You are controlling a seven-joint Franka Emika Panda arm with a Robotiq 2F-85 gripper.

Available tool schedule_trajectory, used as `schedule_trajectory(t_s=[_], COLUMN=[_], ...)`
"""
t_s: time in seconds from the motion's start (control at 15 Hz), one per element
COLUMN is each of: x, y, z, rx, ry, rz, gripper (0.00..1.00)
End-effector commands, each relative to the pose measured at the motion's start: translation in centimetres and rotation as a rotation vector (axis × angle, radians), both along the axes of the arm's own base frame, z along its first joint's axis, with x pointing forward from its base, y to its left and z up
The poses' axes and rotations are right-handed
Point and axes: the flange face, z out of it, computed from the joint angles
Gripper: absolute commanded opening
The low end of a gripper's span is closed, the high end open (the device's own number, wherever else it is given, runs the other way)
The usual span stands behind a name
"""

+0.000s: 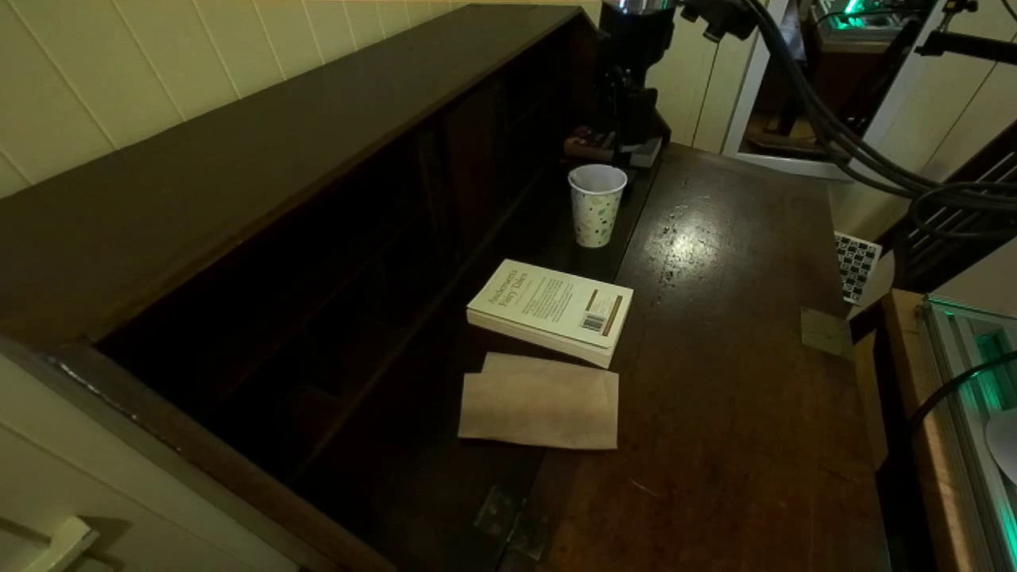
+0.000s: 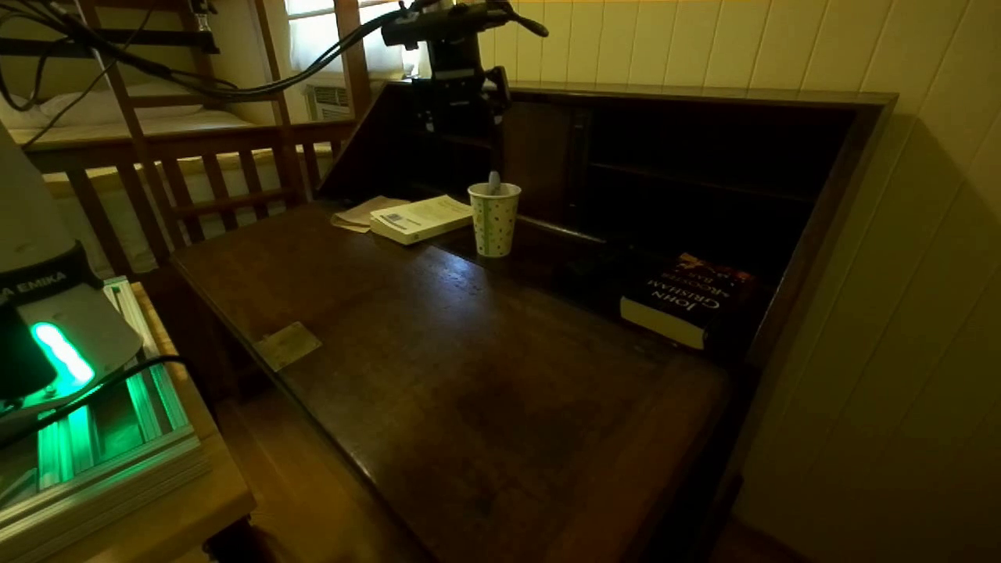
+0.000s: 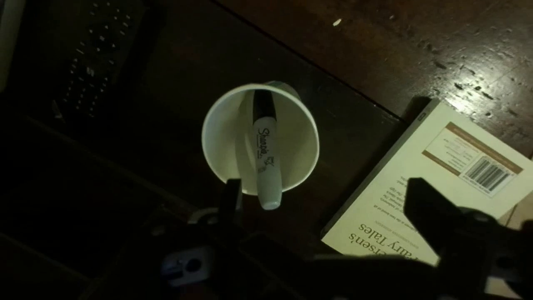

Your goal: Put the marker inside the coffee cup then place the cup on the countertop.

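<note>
Inside the white, patterned paper coffee cup leans the marker, a grey-white pen with its black end down in the cup. Its pale end pokes above the rim, and in an exterior view that end of the marker also shows. The cup stands upright on the dark inner strip of the desk, beside the seam to the glossy brown countertop. Above the cup hangs my gripper, open, its fingers wide apart with nothing between them. Neither the cup nor the marker is held.
A white paperback lies close to the cup, with folded brown paper beyond it. A thick dark book and a dark remote-like object lie on the cup's opposite side. Dark shelves rise behind, under a wooden ledge.
</note>
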Motion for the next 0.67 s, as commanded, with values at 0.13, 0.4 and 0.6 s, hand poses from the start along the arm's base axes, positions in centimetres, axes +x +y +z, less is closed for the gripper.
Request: schedule_trajectory(t_s=[0.13, 0.4, 0.6], x=[-1.7, -2.5, -1.6], y=[-0.8, -1.3, -1.6], z=[2.9, 3.8, 3.3], rx=[0.031, 0.049, 0.027], ry=[-0.021, -0.038, -0.041], rz=[-0.156, -0.22, -0.194], gripper=[1.0, 1.0, 1.0])
